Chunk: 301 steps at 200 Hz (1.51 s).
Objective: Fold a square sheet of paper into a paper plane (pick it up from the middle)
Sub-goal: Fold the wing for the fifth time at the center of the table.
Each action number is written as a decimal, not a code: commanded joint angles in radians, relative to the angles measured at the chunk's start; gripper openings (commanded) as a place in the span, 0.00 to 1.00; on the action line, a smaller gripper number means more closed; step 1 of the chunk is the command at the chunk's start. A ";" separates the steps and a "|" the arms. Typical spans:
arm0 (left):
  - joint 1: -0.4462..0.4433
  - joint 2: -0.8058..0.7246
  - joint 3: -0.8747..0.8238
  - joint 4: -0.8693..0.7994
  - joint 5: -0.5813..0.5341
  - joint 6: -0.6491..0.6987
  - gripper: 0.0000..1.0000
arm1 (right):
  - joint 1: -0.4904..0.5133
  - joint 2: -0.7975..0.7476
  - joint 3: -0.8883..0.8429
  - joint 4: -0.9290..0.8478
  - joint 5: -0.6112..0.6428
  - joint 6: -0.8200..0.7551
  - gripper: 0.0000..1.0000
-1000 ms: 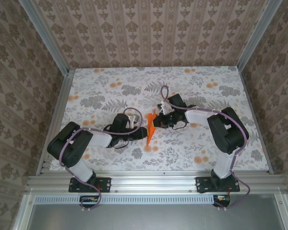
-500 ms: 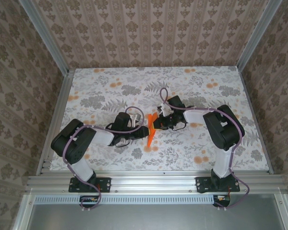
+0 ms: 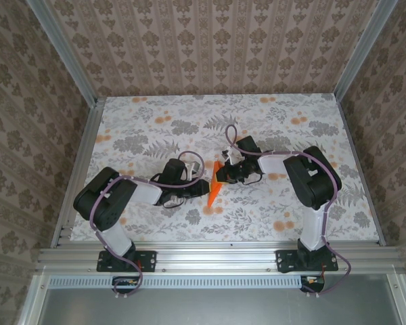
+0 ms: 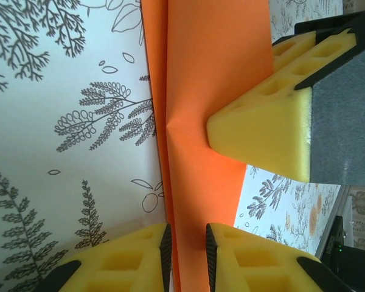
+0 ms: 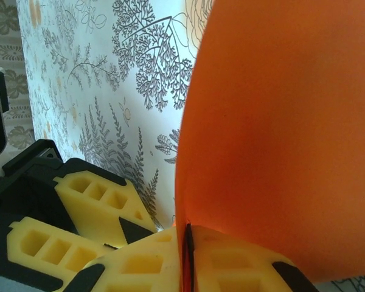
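From above, the paper plane (image 3: 214, 193) is a slim, bright orange dart with its sharp nose towards the near edge of the table (image 3: 149, 115). It sits about midway between the left and right edges, a little nearer the near edge than the far one. It lies between my two tools. My left gripper (image 3: 204, 185) reaches it from the left side, and my right gripper (image 3: 223, 173) meets its wider upper end from the right.

At my left wrist, the paper plane (image 4: 201, 91) is plain, unmarked orange with one long crease down it, lying over the printed table (image 4: 67, 121). The creased strip runs into the narrow gap of my left gripper (image 4: 187, 258). The jaws are close on either side of it, but I cannot tell whether they pinch it. One of my right gripper's fingers (image 4: 261, 128) presses on the sheet from the right.

At my right wrist, my right gripper (image 5: 187, 255) is closed to a thin dark seam, clamped on the paper plane (image 5: 280, 134), which rises from it as a smooth, curved orange wall. My left gripper's fingers (image 5: 94, 194) stand just beside it, low on the left.
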<state>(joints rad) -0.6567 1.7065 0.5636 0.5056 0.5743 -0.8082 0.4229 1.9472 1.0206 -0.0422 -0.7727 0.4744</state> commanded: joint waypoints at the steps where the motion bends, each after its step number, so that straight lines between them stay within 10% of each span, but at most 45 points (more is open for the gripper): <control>1: -0.011 0.018 0.011 -0.015 0.026 0.014 0.23 | -0.008 0.020 0.000 0.040 -0.028 0.019 0.15; 175: -0.067 -0.017 0.046 -0.111 -0.122 -0.031 0.16 | -0.010 0.040 -0.043 0.054 0.060 0.078 0.32; 301: -0.226 -0.152 0.032 -0.296 -0.397 0.162 0.44 | -0.010 0.064 -0.019 0.026 0.084 0.092 0.32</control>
<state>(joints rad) -0.8696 1.5490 0.5774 0.2829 0.2623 -0.7094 0.4168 1.9591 1.0065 0.0277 -0.7677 0.5613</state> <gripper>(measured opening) 0.438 0.316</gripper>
